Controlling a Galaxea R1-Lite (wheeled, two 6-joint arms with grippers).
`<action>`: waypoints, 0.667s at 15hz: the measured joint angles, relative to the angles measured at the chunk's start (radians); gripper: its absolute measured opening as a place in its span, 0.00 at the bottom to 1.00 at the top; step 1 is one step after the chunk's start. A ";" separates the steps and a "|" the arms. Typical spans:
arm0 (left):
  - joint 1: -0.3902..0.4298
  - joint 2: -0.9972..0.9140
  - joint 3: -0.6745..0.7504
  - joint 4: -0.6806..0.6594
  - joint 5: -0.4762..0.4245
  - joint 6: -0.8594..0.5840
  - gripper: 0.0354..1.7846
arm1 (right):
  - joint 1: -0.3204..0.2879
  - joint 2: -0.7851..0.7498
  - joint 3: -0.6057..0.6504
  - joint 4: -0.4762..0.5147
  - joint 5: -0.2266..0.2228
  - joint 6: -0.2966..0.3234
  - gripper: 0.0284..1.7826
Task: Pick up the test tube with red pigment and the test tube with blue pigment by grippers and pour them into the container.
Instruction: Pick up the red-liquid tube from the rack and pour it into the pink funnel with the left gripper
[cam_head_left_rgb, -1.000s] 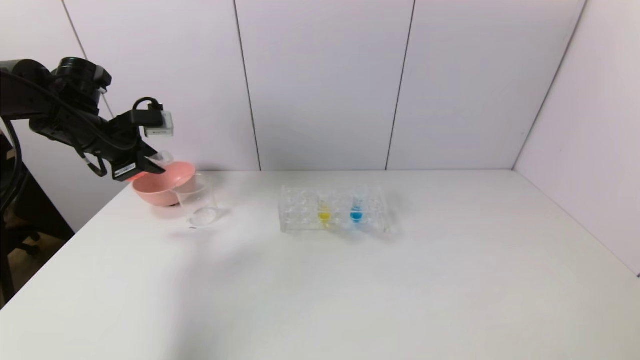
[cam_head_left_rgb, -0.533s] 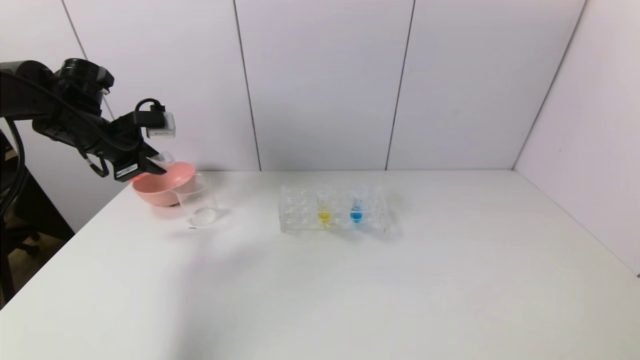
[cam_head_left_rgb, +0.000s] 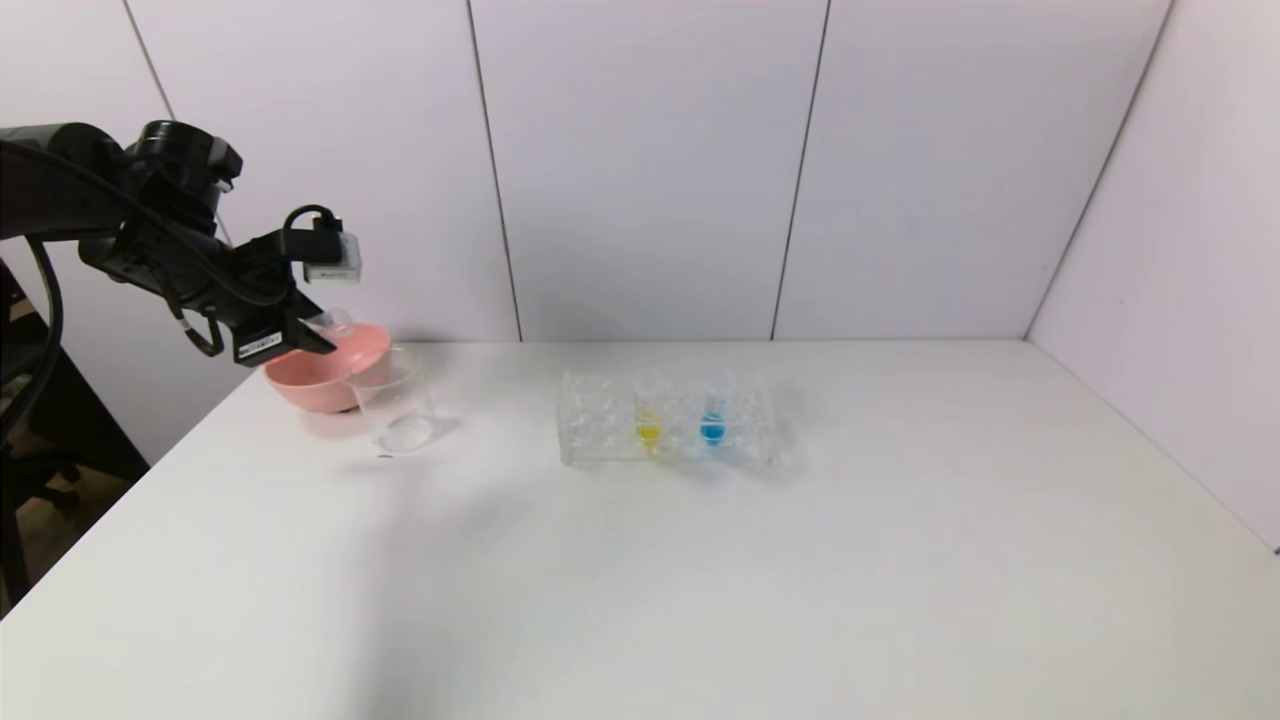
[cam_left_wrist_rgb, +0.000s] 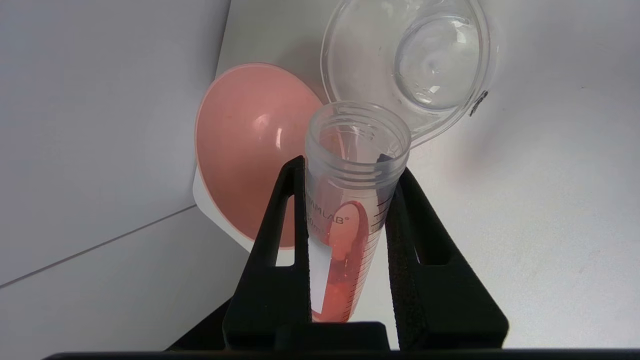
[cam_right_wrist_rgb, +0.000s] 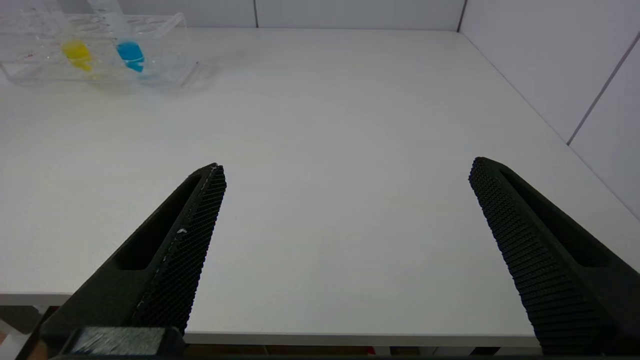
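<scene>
Upper left of the head view: the left gripper (cam_head_left_rgb: 318, 334) clamps the test tube with red pigment (cam_left_wrist_rgb: 345, 215), tilted above the pink bowl (cam_head_left_rgb: 325, 385) and the container (cam_head_left_rgb: 400, 405), which looks empty, so pouring is not yet done. Centre: the test tube with blue pigment (cam_head_left_rgb: 713, 415) waits in the rack (cam_head_left_rgb: 590, 420). The right gripper (cam_right_wrist_rgb: 345, 225) hangs spread and empty. Compared with a second earlier, the left gripper has barely moved.

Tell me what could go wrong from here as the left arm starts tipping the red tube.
1. The left hand holds the red tube with its mouth between the pink bowl and the clear beaker, so liquid could land in the bowl or on the table.
2. The beaker looks light; a nudge from the tube could tip it.
</scene>
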 joint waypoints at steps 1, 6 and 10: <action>0.000 0.001 -0.001 0.001 0.004 0.001 0.24 | 0.000 0.000 0.000 0.000 0.000 0.000 1.00; 0.000 0.006 -0.001 0.001 0.008 0.003 0.24 | 0.000 0.000 0.000 0.000 0.000 0.000 1.00; 0.000 0.006 -0.001 0.001 0.009 0.004 0.24 | 0.000 0.000 0.000 0.000 0.000 0.000 1.00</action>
